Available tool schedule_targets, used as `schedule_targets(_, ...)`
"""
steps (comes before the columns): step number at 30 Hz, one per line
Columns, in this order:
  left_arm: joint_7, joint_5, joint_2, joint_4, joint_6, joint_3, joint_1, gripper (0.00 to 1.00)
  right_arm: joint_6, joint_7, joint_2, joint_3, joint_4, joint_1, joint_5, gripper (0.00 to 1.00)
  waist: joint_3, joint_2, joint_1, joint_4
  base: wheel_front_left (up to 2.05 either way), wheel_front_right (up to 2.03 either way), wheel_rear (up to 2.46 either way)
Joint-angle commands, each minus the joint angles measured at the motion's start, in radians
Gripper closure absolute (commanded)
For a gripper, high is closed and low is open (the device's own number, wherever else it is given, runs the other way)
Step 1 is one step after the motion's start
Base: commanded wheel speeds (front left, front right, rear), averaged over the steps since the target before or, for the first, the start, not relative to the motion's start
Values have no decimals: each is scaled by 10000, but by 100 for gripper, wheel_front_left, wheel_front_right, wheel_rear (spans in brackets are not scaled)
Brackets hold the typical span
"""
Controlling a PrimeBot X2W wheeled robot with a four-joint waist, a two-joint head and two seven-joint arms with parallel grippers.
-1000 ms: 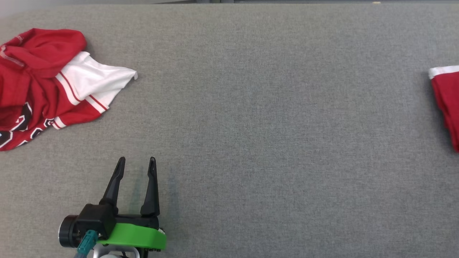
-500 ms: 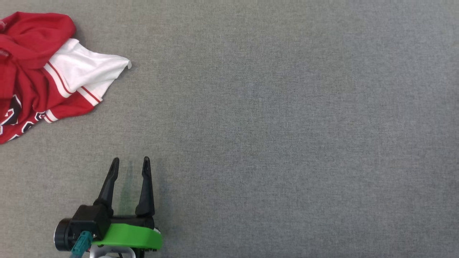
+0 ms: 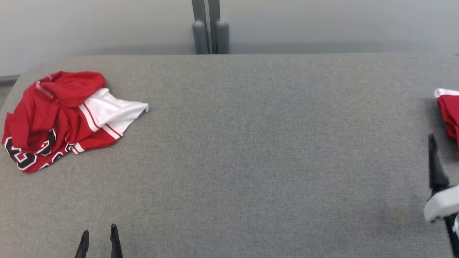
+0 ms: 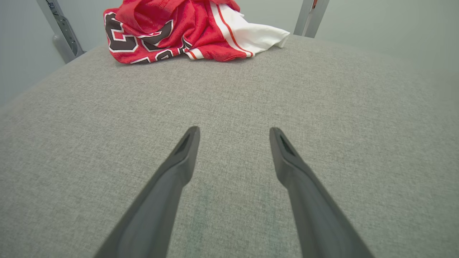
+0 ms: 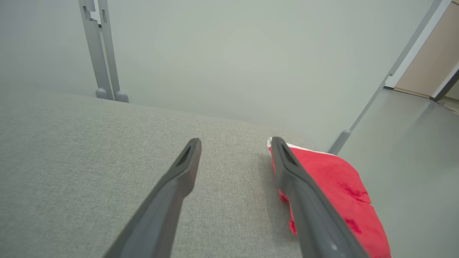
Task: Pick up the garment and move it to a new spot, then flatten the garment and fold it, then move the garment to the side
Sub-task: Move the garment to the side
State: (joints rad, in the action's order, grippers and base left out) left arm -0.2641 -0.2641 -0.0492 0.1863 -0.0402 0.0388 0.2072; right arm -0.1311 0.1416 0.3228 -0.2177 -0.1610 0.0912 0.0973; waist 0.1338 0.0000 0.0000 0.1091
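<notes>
Garment (image 5: pixel 337 186) folded, red | right jaws spread wide, empty, just beside it | left jaws spread wide, empty

Red jersey (image 3: pixel 53 111), white sleeve panel, dark lettering: crumpled heap near surface (image 3: pixel 251 143) far-left corner. Second red garment (image 3: pixel 451 114), white trim: compact, flat, at surface right edge.

2 garments on 1 grey desk (image 3: pixel 251 150): 1 crumpled red-and-white garment (image 3: pixel 53 118) at the left end, 1 folded red garment (image 3: pixel 451 114) at the right edge. 2 end effectors, the left end effector (image 3: pixel 99 229) and the right end effector (image 5: pixel 235 140), with 2 dark fingers (image 4: pixel 172 175) each, 4 total. 2 grey posts (image 3: pixel 209 32) side by side behind the desk.
</notes>
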Motion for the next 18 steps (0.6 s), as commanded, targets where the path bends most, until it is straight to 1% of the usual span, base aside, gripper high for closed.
schedule_targets(1, -3, 117, -62, 167, -129, 149, 207, 0, 10, 420, -260, 114, 119, -682, 60, 0, -1815, 0, 0, -914, 0, 0, 0)
schedule_targets(5, -3, 415, -104, 429, -403, 406, 259, 0, 8, 1100, -990, 581, -37, -1870, -79, 0, -2043, 0, 0, -815, 0, 0, 0)
schedule_targets(8, -3, 557, -130, 566, -667, 282, 241, 0, 8, 1241, -1648, 528, -117, -2496, -123, 0, -2200, 0, 0, -675, 0, 0, 0)
schedule_targets(11, -3, 532, -129, 552, -804, 195, 213, 0, 7, 1238, -2135, 526, 264, -2957, -248, 0, -2279, 0, 0, -635, 0, 0, 0)
schedule_targets(14, -2, 521, -112, 454, -846, 210, 215, 0, 7, 1241, -2381, 708, 415, -3182, -320, 0, -2267, 0, 0, -695, 0, 0, 0)
schedule_targets(18, -2, 479, -93, 266, -885, 175, 145, 0, 7, 1243, -2576, 671, 518, -3156, -372, 0, -2220, 0, 0, -712, 0, 0, 0)
